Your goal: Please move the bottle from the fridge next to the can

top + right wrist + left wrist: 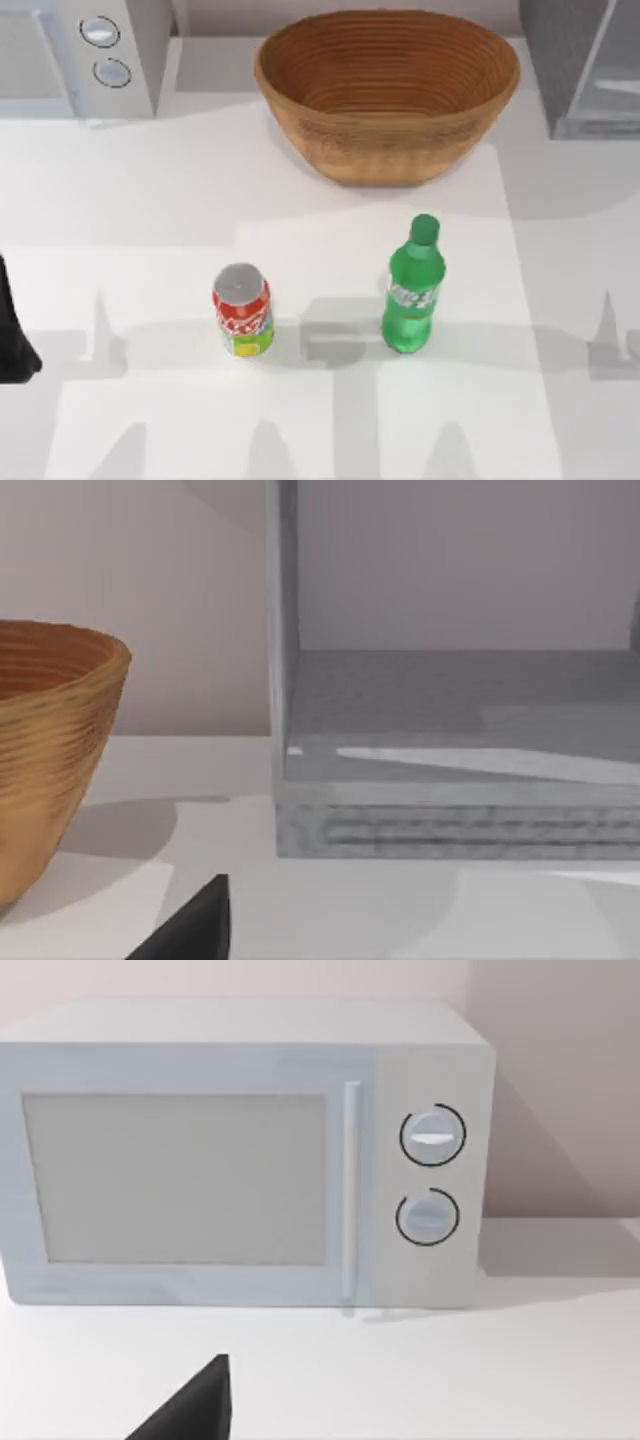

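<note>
Bottle (413, 288) upright on table (150, 200) right of can (242, 311), apart; basket (387, 90) behind; tool state n/k both arms.

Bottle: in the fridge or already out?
Out. The bottle stands upright on the table to the right of the can, apart from it; the fridge compartment is bare.

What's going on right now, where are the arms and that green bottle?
Bottle upright on the table, right of the can, a gap between them. Fridge compartment open. Left arm at the table's left edge. Basket behind, not blocking.
</note>
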Tool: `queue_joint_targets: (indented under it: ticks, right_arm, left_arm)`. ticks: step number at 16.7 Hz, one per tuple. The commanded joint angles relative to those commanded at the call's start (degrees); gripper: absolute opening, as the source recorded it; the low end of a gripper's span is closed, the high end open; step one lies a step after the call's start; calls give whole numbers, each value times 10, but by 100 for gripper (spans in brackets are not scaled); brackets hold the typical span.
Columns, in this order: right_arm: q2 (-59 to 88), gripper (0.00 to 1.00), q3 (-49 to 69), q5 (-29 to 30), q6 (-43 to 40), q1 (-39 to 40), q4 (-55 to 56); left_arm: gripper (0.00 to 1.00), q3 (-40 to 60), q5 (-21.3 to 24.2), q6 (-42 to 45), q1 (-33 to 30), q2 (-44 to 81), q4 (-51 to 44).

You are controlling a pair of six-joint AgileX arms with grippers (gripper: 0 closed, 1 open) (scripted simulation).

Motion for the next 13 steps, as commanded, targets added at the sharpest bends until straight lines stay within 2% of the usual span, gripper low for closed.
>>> queue_joint_targets:
  ticks: [7, 10, 13]
  right_arm:
    - [-27, 100, 26, 3, -1, -1, -37]
    - [-85, 100, 73, 4, -3, -2, -128]
    - [-159, 100, 135, 2, -5, -1, -268]
  left_arm:
    - [100, 0, 0, 0, 0, 0, 0]
    - [100, 0, 0, 0, 0, 0, 0]
    - [100, 0, 0, 0, 0, 0, 0]
